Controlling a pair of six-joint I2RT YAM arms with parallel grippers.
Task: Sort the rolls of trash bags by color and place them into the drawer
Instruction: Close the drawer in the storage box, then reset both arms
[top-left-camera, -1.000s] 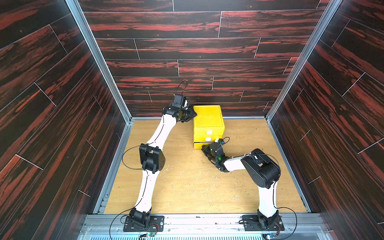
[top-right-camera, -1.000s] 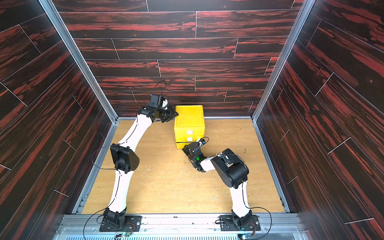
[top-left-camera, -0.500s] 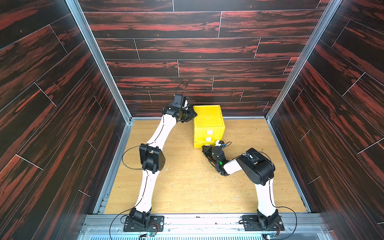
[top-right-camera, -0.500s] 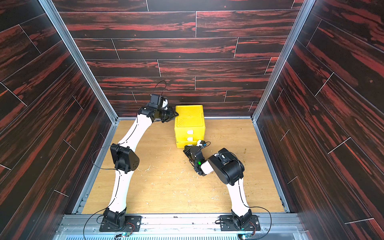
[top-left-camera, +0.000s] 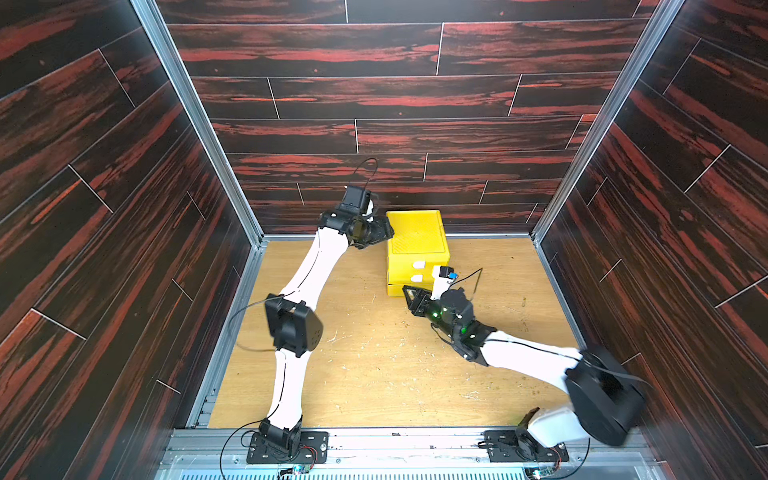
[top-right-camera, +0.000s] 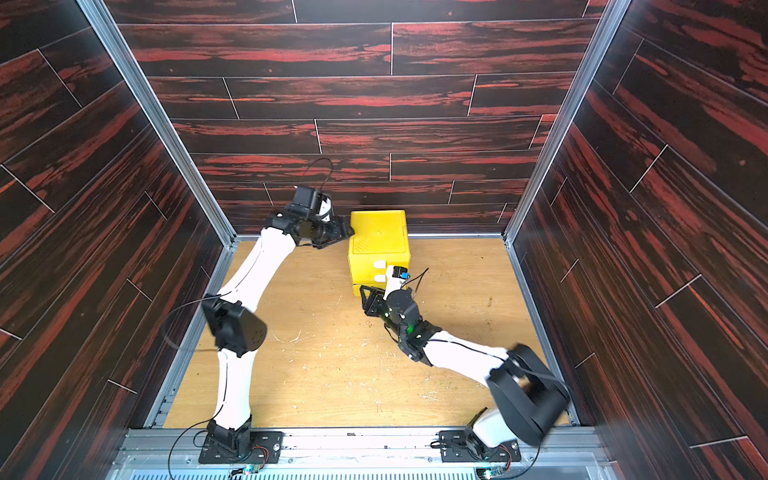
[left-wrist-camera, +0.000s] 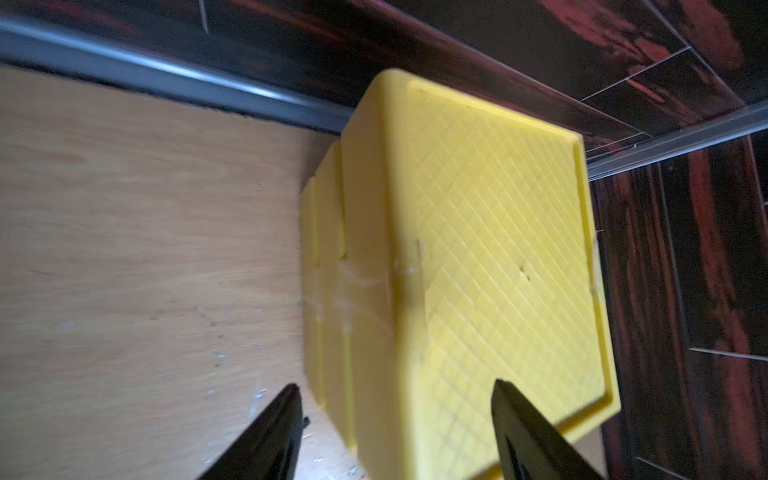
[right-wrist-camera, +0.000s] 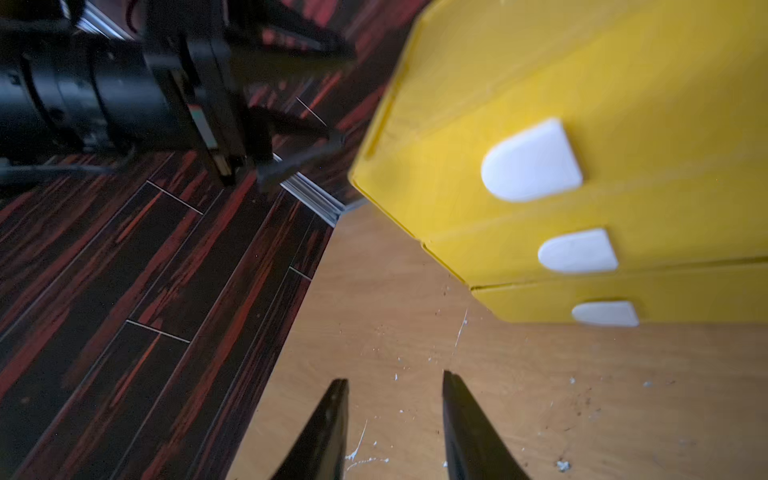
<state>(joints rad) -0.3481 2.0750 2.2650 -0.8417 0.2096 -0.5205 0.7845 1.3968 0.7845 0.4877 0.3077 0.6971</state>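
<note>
Yellow plastic fills both wrist views, and I place everything against the drawer cabinet (top-left-camera: 417, 237). The left gripper (top-left-camera: 387, 232) sits at its upper left corner. In the left wrist view its jaws are spread wide, straddling that corner (left-wrist-camera: 395, 384) and clamping nothing. The right gripper (top-left-camera: 409, 291) hangs low, just in front of the bottom drawer front, over the wooden floor (top-left-camera: 374, 374). Its jaws are parted and empty (right-wrist-camera: 394, 376). If I swing the left arm off sideways, I judge the finger over the top could hook the edge and drag or tip the cabinet. On the right, a careless lift could snag one of the white tabs (right-wrist-camera: 532, 166) and pull a drawer out. By my count there is one cabinet, three drawers that look pushed in, three white tabs and two grippers. No rolls of trash bags are in sight. I take them to be inside, though I cannot confirm that.
</note>
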